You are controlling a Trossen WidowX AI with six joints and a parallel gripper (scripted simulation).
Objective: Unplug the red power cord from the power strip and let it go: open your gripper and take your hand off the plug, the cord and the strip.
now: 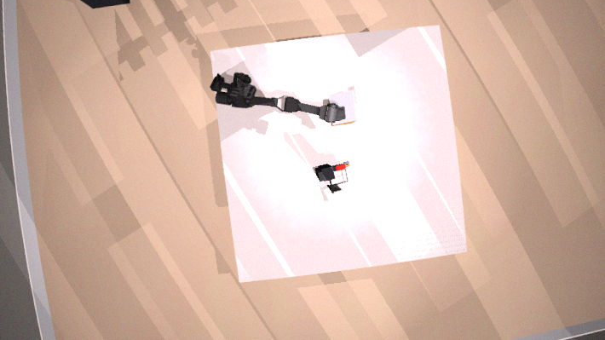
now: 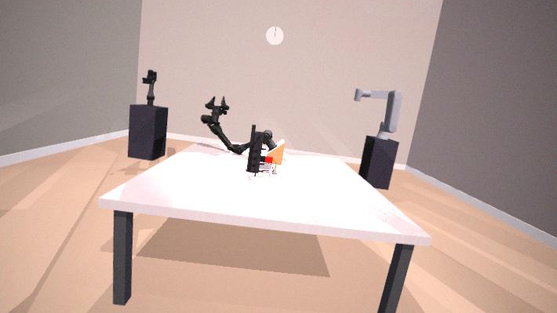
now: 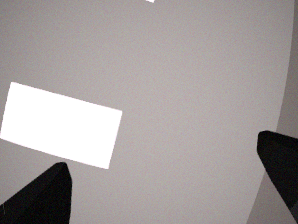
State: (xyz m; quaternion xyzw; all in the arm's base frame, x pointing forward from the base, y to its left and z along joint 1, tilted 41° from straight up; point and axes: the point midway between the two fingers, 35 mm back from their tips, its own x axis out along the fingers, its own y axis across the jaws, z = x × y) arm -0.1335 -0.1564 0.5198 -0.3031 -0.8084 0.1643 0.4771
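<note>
"One red plug (image 1: 340, 167) (image 2: 268, 159): where does it lie?"

"Against the right side of the dark power strip (image 1: 325, 172) (image 2: 253, 149), which stands upright on the tabletop (image 1: 419, 211) (image 2: 230, 206). It appears seated, though the views are too coarse to confirm full insertion."

"And the fingers (image 1: 229, 81) (image 2: 218, 99)?"

"Wide apart, with nothing between them. They point upward, farther off and to the left, well apart from plug and strip; the wrist view shows neither."

"What part of the task is complete?"

"Probably none. The fingers are free of everything, but that counts only once the plug is out. Remaining, as judged: approach, grasp the plug, draw it rightward from the strip, open, withdraw."
</note>
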